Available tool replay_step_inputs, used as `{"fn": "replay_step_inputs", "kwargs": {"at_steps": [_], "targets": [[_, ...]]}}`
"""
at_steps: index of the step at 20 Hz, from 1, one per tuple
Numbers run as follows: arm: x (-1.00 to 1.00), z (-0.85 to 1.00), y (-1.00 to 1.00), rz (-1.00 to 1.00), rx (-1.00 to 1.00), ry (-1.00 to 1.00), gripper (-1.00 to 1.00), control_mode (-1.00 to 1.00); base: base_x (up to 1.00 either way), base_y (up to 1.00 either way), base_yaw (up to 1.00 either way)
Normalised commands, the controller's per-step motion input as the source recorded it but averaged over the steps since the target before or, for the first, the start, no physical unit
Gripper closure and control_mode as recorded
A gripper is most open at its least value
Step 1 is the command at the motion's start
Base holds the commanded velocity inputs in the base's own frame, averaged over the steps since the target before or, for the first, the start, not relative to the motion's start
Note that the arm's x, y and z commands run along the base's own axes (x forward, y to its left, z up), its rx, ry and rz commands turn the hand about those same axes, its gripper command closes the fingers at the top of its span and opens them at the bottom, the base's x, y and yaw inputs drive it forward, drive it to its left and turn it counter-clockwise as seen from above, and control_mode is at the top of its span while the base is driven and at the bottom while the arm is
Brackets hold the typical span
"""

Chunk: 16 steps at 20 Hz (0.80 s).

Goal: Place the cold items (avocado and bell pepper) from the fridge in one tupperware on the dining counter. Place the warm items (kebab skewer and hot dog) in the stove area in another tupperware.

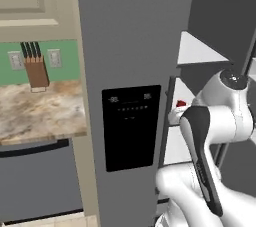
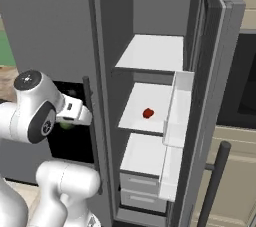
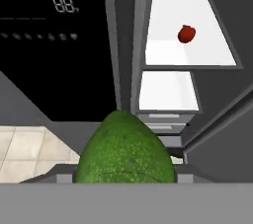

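Avocado (image 3: 124, 151) base hidden at end effector (image 3: 126, 181)

Even flat light, faint shadows — slightly soft

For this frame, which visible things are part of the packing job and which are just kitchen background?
Part of the job:
- avocado, held in the claw
- bell pepper, on a white shelf
- fridge, right door open

Background:
- knife block on the wall counter
- wall outlets
- fridge drawers
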Motion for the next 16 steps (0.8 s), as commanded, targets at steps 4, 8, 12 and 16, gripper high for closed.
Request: {"fn": "replay_step_inputs", "kwargs": {"at_steps": [4,8,12,16], "targets": [[0.0,0.0,0.0,0.0,0.0,0.0,1.0,1.0,-0.41,0.91,0.41],[0.0,0.0,0.0,0.0,0.0,0.0,1.0,1.0,0.0,0.9,0.75],[0.0,0.0,0.0,0.0,0.0,0.0,1.0,1.0,0.38,0.04,0.98],[0.0,0.0,0.0,0.0,0.0,0.0,1.0,1.0,0.32,-0.02,1.0]]}}
